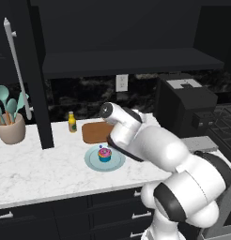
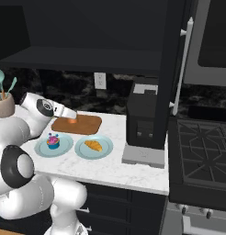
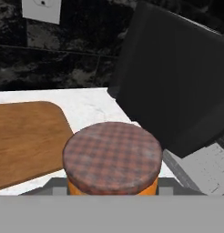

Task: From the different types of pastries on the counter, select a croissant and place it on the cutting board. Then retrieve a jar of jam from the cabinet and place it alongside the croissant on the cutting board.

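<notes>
The jar of jam (image 3: 112, 161) is short, stiff and probably smooth-sided, so it looks light but apt to slip; the safe hold is across its orange body below the checked lid. The gripper (image 2: 71, 118) is clamped on it that way, carrying it over the right part of the cutting board (image 2: 87, 124). The croissant (image 2: 93, 145) lies on a pale blue plate (image 2: 105, 150) on the counter (image 2: 115, 170), beside the cupcake (image 2: 53, 141), not on the board.
</notes>
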You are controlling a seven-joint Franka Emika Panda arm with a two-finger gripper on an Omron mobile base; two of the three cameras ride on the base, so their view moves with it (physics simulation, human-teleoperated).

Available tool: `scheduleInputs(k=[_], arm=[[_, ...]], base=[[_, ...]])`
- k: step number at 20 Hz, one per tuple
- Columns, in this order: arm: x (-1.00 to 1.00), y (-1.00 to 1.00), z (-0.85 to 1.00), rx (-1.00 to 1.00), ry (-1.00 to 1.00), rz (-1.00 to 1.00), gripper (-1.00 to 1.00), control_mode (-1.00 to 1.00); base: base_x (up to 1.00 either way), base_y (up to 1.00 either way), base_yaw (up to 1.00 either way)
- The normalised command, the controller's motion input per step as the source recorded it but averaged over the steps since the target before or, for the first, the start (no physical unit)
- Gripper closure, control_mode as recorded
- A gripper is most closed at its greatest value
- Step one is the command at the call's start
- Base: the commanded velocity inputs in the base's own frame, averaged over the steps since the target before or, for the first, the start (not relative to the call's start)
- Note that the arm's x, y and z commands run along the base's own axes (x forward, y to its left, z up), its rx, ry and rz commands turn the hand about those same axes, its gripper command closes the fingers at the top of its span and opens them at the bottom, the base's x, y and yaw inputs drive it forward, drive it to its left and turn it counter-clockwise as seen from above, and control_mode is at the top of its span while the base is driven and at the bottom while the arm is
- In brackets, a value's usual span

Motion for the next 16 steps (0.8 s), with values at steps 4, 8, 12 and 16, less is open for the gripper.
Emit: scheduleInputs(k=[4, 8, 12, 16], arm=[[0.45, 0.01, -0.23, -0.10, -0.09, -0.04, 1.00, -1.00], [0.51, 0.00, -0.03, 0.00, 0.00, -0.06, 1.00, -1.00], [0.38, 0.00, -0.04, 0.00, -0.07, -0.06, 1.00, -1.00], [0.21, 0.00, -0.13, 0.01, -0.09, -0.07, 1.00, -1.00]], base=[[0.00, 0.00, 0.00], [0.00, 0.00, 0.00], [0.00, 0.00, 0.00], [0.00, 0.00, 0.00]])
